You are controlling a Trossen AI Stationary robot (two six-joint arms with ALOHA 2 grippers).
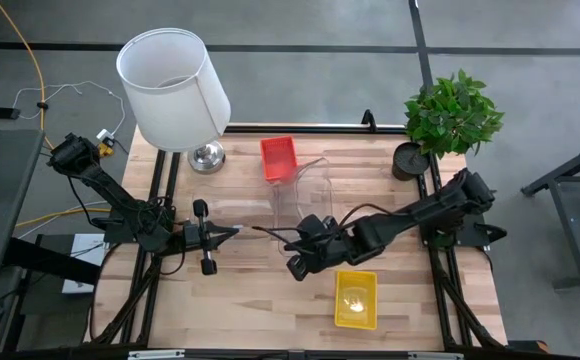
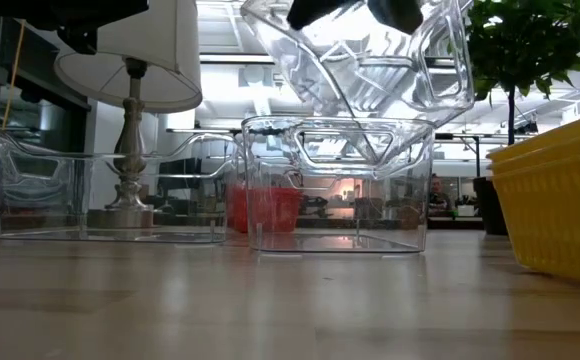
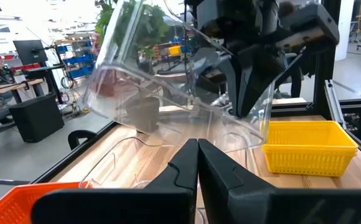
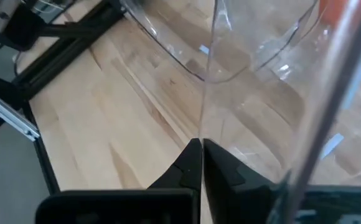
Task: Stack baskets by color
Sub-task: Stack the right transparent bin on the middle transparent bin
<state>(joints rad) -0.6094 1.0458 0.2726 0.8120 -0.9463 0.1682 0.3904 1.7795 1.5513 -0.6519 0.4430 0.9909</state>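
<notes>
Wooden worktop (image 1: 240,300): right gripper (image 1: 305,252), jaws clamped on tilted clear bin (image 2: 370,60), held it above another clear bin (image 2: 338,185), likely for nesting; left gripper (image 1: 232,232) closed, empty.

Seen from above, the right end effector (image 1: 298,243) sits mid-bench, shut on the wall of a tilted clear bin (image 1: 302,190). The left end effector (image 1: 238,231) waits closed just beside it. A red basket (image 1: 278,158) lies near the lamp (image 1: 175,90); a yellow basket (image 1: 356,298), possibly more than one nested, sits at the front of the bench (image 1: 240,300), with a potted plant (image 1: 450,115) at the far right corner
</notes>
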